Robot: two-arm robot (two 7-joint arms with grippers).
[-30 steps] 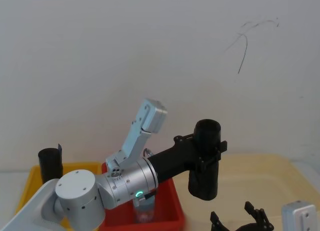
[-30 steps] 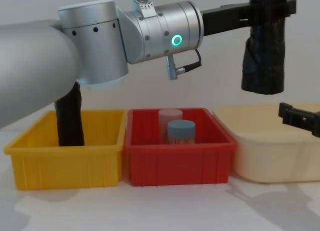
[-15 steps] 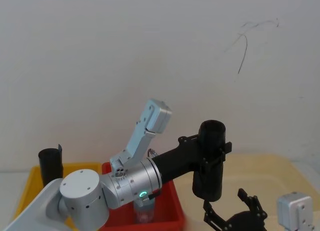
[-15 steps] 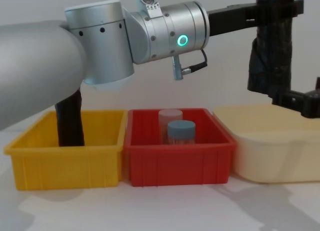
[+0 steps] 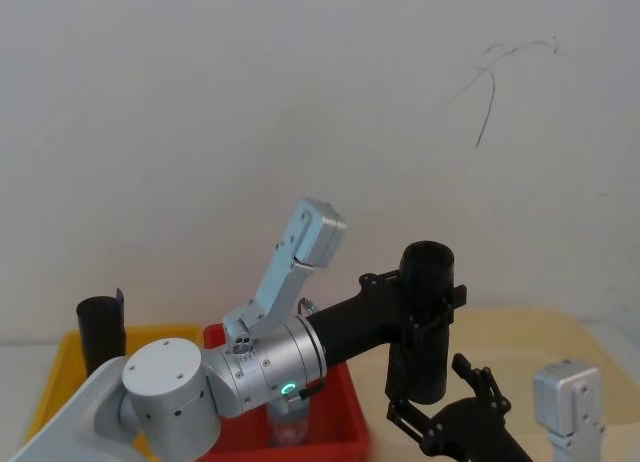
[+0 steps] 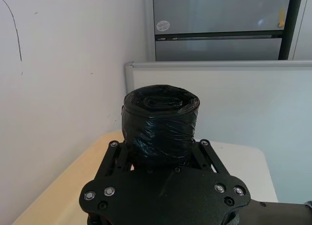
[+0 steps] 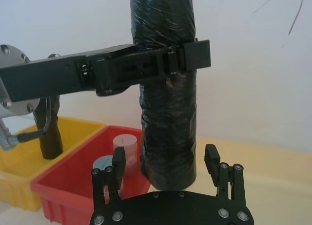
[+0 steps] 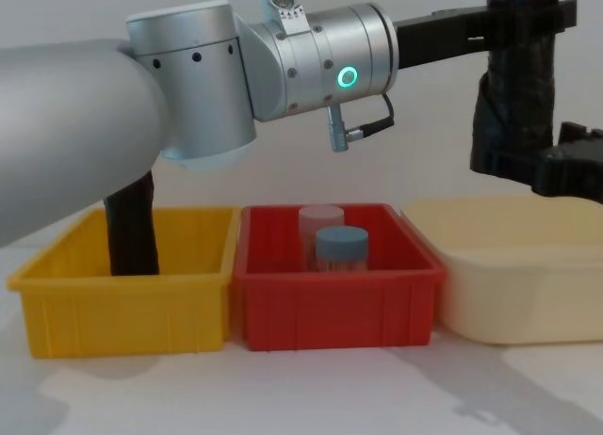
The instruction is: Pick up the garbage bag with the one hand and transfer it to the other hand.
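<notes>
garbage bag (image 5: 425, 367) clamped in left tool (image 5: 428, 304), right tool (image 7: 165, 157) agape at its base, white wall (image 5: 250, 102), white tabletop (image 8: 283, 397)

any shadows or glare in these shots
Chest view: soft shadows lie on the table before the bins; the left arm's green ring glows. Right wrist view: pale sheen on the garbage bag in the left gripper, right gripper open at its lower end.

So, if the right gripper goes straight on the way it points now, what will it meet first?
Probably the lower end of the tall black rolled-plastic garbage bag, which the left gripper clamps. The open right gripper points at it, a finger on each side; depth is unclear.
</notes>
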